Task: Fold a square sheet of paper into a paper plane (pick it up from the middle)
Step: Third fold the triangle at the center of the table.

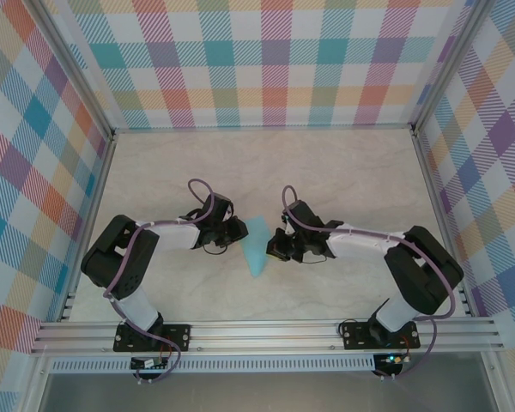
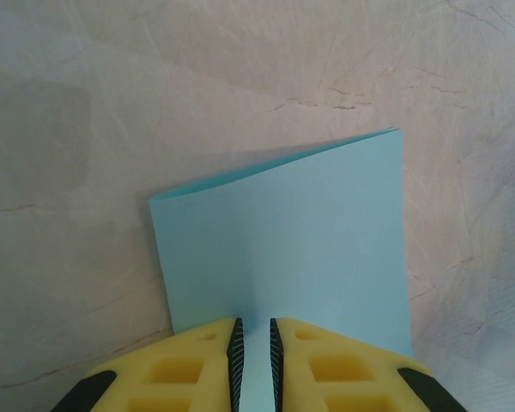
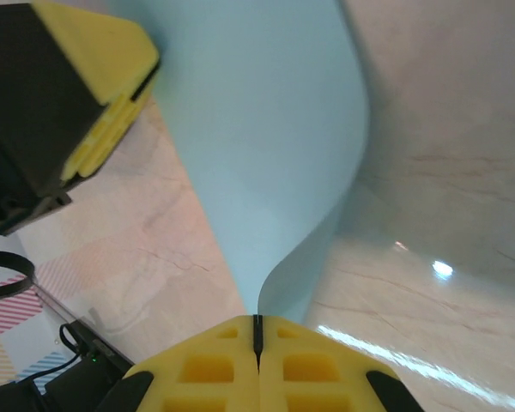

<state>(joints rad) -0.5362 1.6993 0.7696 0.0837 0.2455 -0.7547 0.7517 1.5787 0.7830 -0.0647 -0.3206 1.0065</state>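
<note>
The table (image 1: 343,172) is a pale marbled top, and the aluminium rail (image 1: 266,330) along its near edge serves as the landmark. The left arm (image 1: 124,266) rises from the rail's left part and the right arm (image 1: 421,266) from its right part. Both bend inward, so their wrists meet beyond the rail's middle.

The square sheet of paper (image 1: 257,245) is beyond the middle of the rail and well apart from it. It is already creased into a narrow, tapering shape. Its long axis runs straight away from the rail, with the pointed end towards it, so each wrist faces a long side of the sheet rather than an end.

The right gripper (image 3: 257,319) is just right of the rail's middle, with its jaws pressed together on one edge of the sheet. From that pinch the paper curves up and away, lifted off the table on that side. The left gripper (image 2: 253,330) is just left of the middle. Its jaws stand a narrow slot apart, with blue paper showing through the slot, and the folded sheet spreads straight ahead of its fingertips.

Both grippers are about equally near, but only the right one has a sure hold. The next crease probably depends on the left gripper meeting the sheet's near long edge squarely, across that axis, while the right gripper holds the far edge
</note>
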